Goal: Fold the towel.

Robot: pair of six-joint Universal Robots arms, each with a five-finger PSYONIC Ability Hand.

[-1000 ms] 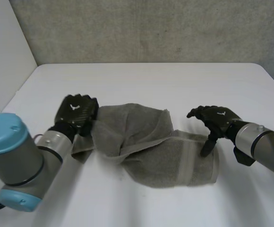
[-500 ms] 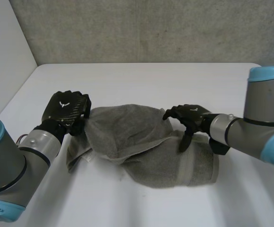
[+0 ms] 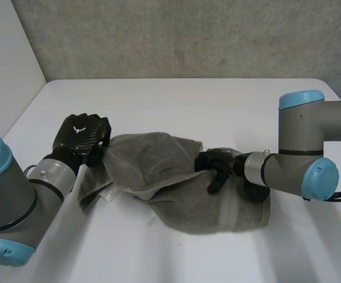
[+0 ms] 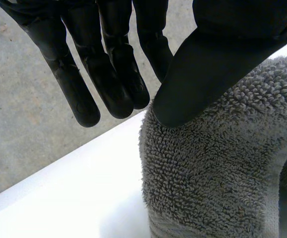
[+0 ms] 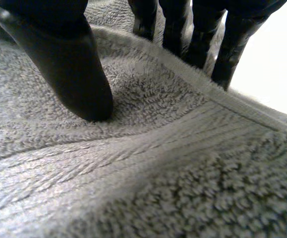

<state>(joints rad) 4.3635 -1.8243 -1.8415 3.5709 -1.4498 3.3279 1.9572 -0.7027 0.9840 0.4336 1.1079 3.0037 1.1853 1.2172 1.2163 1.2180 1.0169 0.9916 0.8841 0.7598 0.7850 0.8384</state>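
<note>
Head view first: the left hand (image 3: 83, 137) sits at the left end of the towel (image 3: 182, 194), a rumpled grey heap lying mid-way across the white table (image 3: 176, 97). Its own wrist view has the fingers (image 4: 108, 74) straight and spread just off the towel's left edge, while the thumb (image 4: 202, 74) rests its tip on the pile. The towel's left end is held up off the table, so that hand reads as gripping.

Just right of the towel's middle, the right hand (image 3: 216, 165) is set down where an upper flap overlaps the layer beneath. From its wrist, the thumb (image 5: 69, 64) presses into the towel and the fingers (image 5: 198, 39) stand on the far side of a raised hem (image 5: 193, 82). The gap between them is unclosed, so it is touching, not grasping.

The step in hand looks like securing a hold on the bunched towel; no tidy fold exists yet. Next, the right hand probably needs to close thumb against fingers on a single layer. Both hands could then draw the towel flat before carrying one edge across.
</note>
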